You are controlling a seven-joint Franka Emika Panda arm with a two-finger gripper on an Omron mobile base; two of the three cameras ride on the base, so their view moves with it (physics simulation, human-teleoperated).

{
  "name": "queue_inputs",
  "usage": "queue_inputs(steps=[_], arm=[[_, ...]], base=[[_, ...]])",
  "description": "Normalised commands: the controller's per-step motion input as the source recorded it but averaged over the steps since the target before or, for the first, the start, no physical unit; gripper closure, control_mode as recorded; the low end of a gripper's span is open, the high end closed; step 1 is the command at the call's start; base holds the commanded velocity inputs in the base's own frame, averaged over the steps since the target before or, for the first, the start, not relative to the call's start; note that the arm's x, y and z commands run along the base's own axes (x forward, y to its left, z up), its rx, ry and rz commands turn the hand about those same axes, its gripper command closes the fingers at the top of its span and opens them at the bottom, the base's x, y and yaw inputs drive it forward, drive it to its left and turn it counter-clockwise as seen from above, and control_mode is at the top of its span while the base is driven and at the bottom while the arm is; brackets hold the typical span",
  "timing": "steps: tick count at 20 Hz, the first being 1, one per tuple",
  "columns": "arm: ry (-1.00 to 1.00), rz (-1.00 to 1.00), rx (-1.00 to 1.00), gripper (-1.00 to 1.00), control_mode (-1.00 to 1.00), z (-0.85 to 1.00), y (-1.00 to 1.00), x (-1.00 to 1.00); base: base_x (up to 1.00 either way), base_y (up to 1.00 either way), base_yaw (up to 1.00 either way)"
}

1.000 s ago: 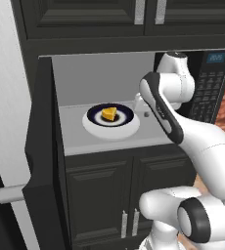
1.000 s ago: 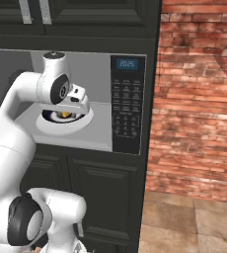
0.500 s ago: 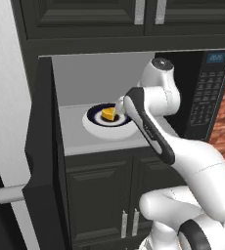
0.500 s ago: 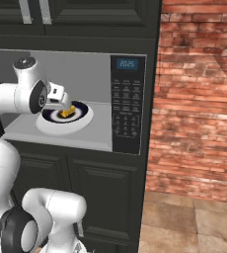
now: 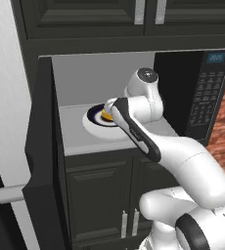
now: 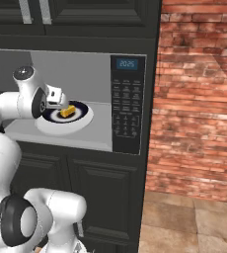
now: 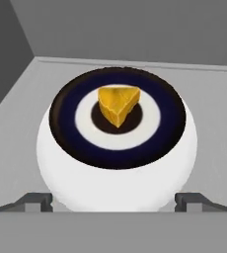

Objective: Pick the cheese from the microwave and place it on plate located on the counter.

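The cheese (image 7: pixel 118 103), a small yellow-orange wedge, lies in the middle of a white dish with a dark navy centre (image 7: pixel 115 188) on the light grey floor of the microwave (image 6: pixel 127 108). The same cheese (image 6: pixel 68 110) (image 5: pixel 106 115) peeks out beside my hand in both base views. My gripper (image 7: pixel 114 202) is open, level with the dish's near rim, its fingertips (image 7: pixel 36 201) spread wide on either side and touching nothing. It hovers just short of the cheese (image 6: pixel 58 105). The plate and the counter are out of view.
The black microwave door (image 5: pixel 43 161) stands swung open at the left, with its handle sticking out low. Dark cabinets sit above and below the microwave. A brick wall (image 6: pixel 199 99) rises to the right. The microwave's walls close in around the dish.
The arm has swung the hand leftward and into the microwave opening, so it now faces the dish head-on. The cheese and dish have not moved.
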Motion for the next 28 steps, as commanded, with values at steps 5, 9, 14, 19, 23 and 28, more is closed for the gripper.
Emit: queue_inputs(steps=[5,9,14,19,23,28], arm=[[0.00,0.00,0.00,-1.00,-1.00,-0.16,0.16,0.57],[-0.01,0.00,0.00,-1.00,-1.00,-0.58,0.00,0.28],[-0.04,-0.02,0.00,-1.00,-1.00,-0.27,0.00,0.25],[0.00,-0.01,0.00,-1.00,-1.00,-0.04,0.00,0.43],[0.00,0.00,0.00,-1.00,-1.00,0.00,0.00,0.41],[0.00,0.00,0.00,-1.00,-1.00,-0.06,0.00,0.21]], base=[[0.00,0.00,0.00],[0.00,0.00,0.00],[0.00,0.00,0.00],[0.00,0.00,0.00],[0.00,0.00,0.00],[0.00,0.00,0.00]])
